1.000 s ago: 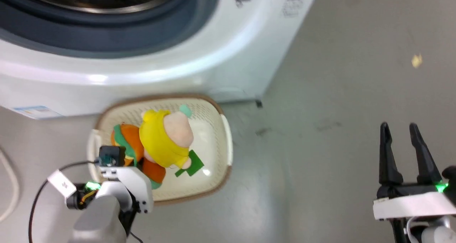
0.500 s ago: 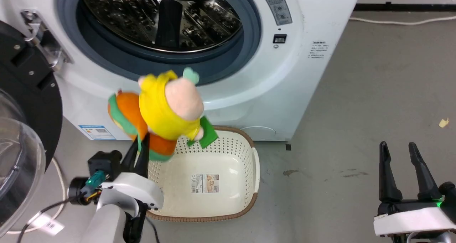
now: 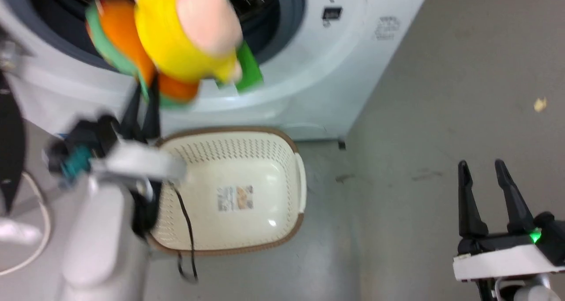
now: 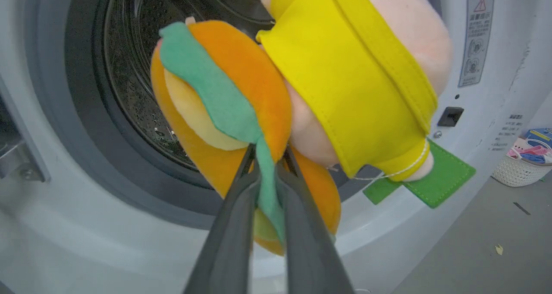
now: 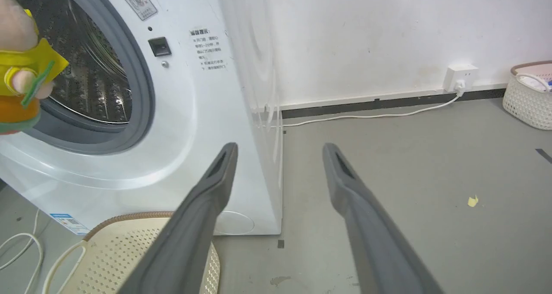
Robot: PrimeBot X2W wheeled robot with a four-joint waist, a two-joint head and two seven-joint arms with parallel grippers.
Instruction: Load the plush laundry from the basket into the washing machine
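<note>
At the far left of the head view, the dark edge of the open door (image 3: 9, 151) stands beside the washing machine (image 3: 309, 84). Just right of it the left gripper (image 4: 268, 152) is raised, its two fingers drawn narrow and pinched on the plush laundry (image 3: 176, 40). The grip is at the lower edge of the orange bun, where the green strip (image 4: 215, 95) runs down between the fingers. The bundle rides above the pinch, directly in front of the grey door ring (image 4: 86, 164) and the steel drum (image 4: 142, 91), not yet inside.

The toy looks light, soft and squashy, so it should compress without harm. But the hold is on a thin fold of fabric with most of the bulk above it. It could therefore wobble or slide out if swung hard. A deeper bite into the stuffed bun would likely be surer than the felt strip or the flat green tag (image 4: 440, 175).

Below, near the machine's foot, the basket (image 3: 229, 129) sits on the floor with nothing but its label inside. Far right, the right gripper (image 3: 481, 164) hovers over bare floor, fingers spread wide and holding nothing.
</note>
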